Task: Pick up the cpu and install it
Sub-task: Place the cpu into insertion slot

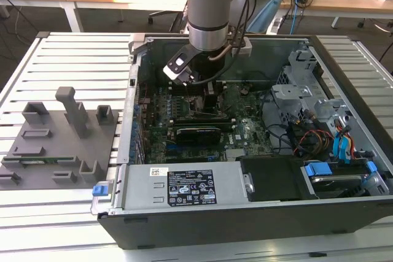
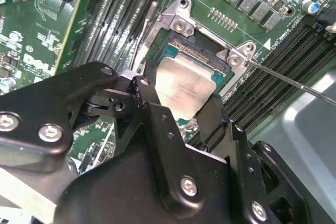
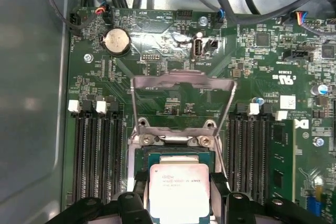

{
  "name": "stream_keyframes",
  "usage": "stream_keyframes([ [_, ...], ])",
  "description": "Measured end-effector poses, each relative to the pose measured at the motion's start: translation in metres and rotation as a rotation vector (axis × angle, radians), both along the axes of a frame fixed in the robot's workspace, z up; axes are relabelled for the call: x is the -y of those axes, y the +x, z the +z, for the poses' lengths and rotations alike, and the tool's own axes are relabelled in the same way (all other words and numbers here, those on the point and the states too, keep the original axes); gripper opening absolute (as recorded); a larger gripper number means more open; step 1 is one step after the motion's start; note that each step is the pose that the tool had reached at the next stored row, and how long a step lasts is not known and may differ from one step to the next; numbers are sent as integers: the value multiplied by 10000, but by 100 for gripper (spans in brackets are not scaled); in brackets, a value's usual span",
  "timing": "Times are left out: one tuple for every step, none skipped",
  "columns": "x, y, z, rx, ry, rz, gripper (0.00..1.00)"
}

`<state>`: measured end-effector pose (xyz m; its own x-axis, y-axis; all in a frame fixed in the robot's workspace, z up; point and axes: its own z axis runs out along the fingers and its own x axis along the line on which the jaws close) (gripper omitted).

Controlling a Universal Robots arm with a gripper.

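At the exterior view's left, a grey fixture tray [image 1: 61, 145] lies on the slatted worktop [image 1: 61, 47]. Beside it the open computer case [image 1: 245, 225] lies flat, and the arm [image 1: 212, 4] reaches down into the case's middle, its tool [image 1: 207, 97] low over the board. Drive cages [image 1: 307, 96] fill the case's right end.

In both wrist views the tool [image 2: 181, 98] [image 3: 179, 182] is clamped on the cpu [image 2: 184, 85] [image 3: 179, 192], one finger on each of two opposite edges. The chip's silver top faces up. It sits right over the socket [image 3: 173, 156], between two banks of memory slots [image 3: 97, 150]. The uncovered strip of socket lies toward the raised load plate [image 3: 184, 82]. I judge the chip's edges roughly square to the socket's; whether it is seated I cannot tell.
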<state>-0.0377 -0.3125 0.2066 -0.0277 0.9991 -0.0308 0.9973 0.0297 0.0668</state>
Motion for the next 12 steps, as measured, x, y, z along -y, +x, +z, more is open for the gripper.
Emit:
stream_keyframes([
  [-1,0,-10,-1,-2,-2,55],
  [-1,-2,-21,-2,-1,-7,55],
  [-1,-6,-39,-2,-1,-20,55],
  [-1,-9,-49,-2,-2,-26,55],
  [-1,-12,-57,-2,-2,-29,55],
  [-1,-17,-70,-2,-2,-36,55],
  [-1,-19,-79,-2,-2,-42,55],
  [-1,-19,-87,-2,-2,-87,55],
  [-1,-20,-93,-5,-5,-264,55],
  [0,-20,-94,-5,-6,-360,55],
  [-1,-20,-96,-4,-5,-381,55],
  [-1,-20,-100,-3,-3,-388,55],
])
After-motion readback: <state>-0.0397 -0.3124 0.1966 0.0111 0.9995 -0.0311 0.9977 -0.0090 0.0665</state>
